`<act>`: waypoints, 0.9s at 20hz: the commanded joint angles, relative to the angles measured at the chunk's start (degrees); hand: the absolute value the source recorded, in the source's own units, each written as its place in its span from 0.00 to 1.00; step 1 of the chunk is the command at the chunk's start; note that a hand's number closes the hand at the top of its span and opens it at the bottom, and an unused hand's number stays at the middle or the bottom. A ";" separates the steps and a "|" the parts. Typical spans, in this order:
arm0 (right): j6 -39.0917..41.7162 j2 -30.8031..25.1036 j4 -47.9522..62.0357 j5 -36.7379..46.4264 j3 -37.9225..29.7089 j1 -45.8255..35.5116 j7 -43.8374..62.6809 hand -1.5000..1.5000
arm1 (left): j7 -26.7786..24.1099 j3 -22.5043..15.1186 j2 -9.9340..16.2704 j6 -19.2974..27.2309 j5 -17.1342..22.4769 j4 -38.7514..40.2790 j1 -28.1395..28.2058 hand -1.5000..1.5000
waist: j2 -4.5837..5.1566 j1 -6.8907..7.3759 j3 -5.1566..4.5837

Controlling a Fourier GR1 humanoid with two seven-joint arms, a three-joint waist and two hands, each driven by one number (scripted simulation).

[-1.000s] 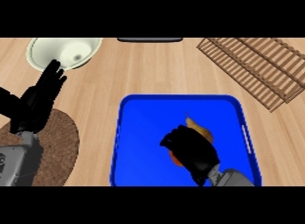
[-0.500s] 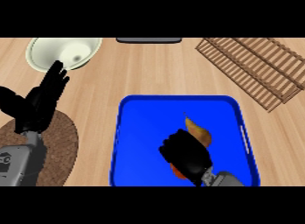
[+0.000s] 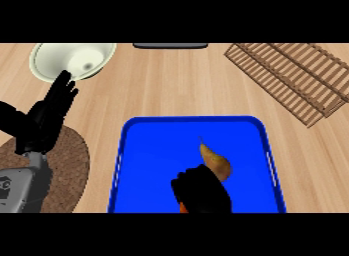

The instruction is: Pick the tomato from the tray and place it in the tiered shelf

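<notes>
The blue tray [image 3: 133,165] lies at the lower middle of the counter. My right hand [image 3: 201,192] is over its near part with its fingers curled round the tomato [image 3: 183,206]. Only a sliver of red-orange shows at the hand's lower left. Just beyond the hand, a brown pear-shaped fruit [image 3: 216,162] lies in the tray. The wooden slatted tiered shelf [image 3: 295,75] lies at the upper right, well apart from the hand. At the left edge my left hand [image 3: 40,120] rests open, fingers up.
A white bowl [image 3: 70,60] stands at the upper left, just beyond my left fingertips. A round brown woven mat [image 3: 70,155] lies under my left forearm. A dark flat object [image 3: 169,45] shows at the top edge. Bare wood separates tray and shelf.
My right hand has drawn back toward the view's lower edge with the tomato under it, uncovering more of the brown fruit. The left hand has stayed still.
</notes>
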 commanded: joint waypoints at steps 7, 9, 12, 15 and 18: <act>-11.18 1.77 -23.27 -15.47 0.18 4.20 9.11 1.00 | 1.64 -0.02 0.27 -0.07 -0.05 -1.24 -0.48 0.50 | 0.12 -0.61 0.42; -13.24 1.78 -29.34 -17.56 0.13 0.96 14.21 1.00 | 1.47 0.51 -0.06 0.68 -0.10 -0.69 -0.01 0.50 | 0.05 -0.45 0.39; -13.27 1.79 -34.03 -18.72 -0.45 -4.31 24.11 1.00 | 1.69 0.43 0.30 -0.17 0.27 -1.90 -0.23 0.50 | 0.16 0.11 0.33; -10.95 1.80 -34.54 -22.77 -7.52 -13.99 29.98 1.00 | -0.91 2.38 1.22 -1.85 1.27 2.55 -1.67 0.50 | 0.47 0.25 0.30; -6.25 1.80 -37.70 -26.53 -17.22 -18.85 34.13 1.00 | 2.73 -1.42 -2.14 1.93 -1.42 -2.25 -0.82 0.50 | 0.33 0.30 0.35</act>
